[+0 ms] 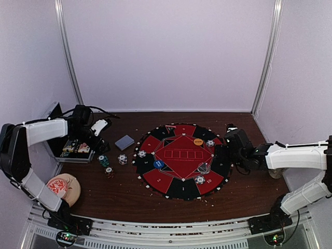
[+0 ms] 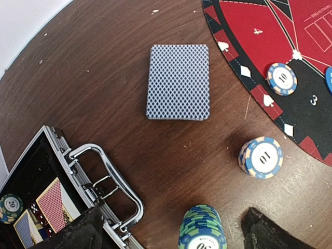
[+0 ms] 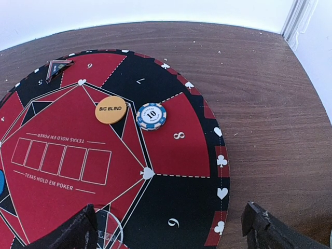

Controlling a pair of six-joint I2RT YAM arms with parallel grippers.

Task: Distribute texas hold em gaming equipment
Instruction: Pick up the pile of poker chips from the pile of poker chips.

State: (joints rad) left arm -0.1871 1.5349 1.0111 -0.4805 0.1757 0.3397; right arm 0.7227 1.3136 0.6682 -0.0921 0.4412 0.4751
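Note:
The grey-blue card deck (image 1: 124,142) (image 2: 178,82) lies face down on the table, left of the mat. Near it stand a teal chip stack (image 1: 104,161) (image 2: 203,228), a white-blue "10" stack (image 1: 122,159) (image 2: 261,157) and a reddish stack (image 1: 109,172). Single chips (image 1: 142,153) (image 2: 281,79) (image 3: 151,115) rest on the mat. So do the orange BIG BLIND button (image 1: 198,141) (image 3: 111,110), the blue button (image 1: 158,164) and the clear button (image 1: 203,168) (image 3: 106,231). My left gripper (image 1: 98,145) (image 2: 174,236) hangs open, the teal stack between its fingers. My right gripper (image 1: 228,145) (image 3: 174,233) is open over the mat's segment 9, holding nothing.
The round red-and-black mat (image 1: 181,189) (image 3: 171,155) fills the table's middle. An open metal case (image 1: 72,148) (image 2: 78,176) with cards and a chip inside sits at the left, its handle close to my left fingers. A pinkish round object (image 1: 65,188) lies at the front left.

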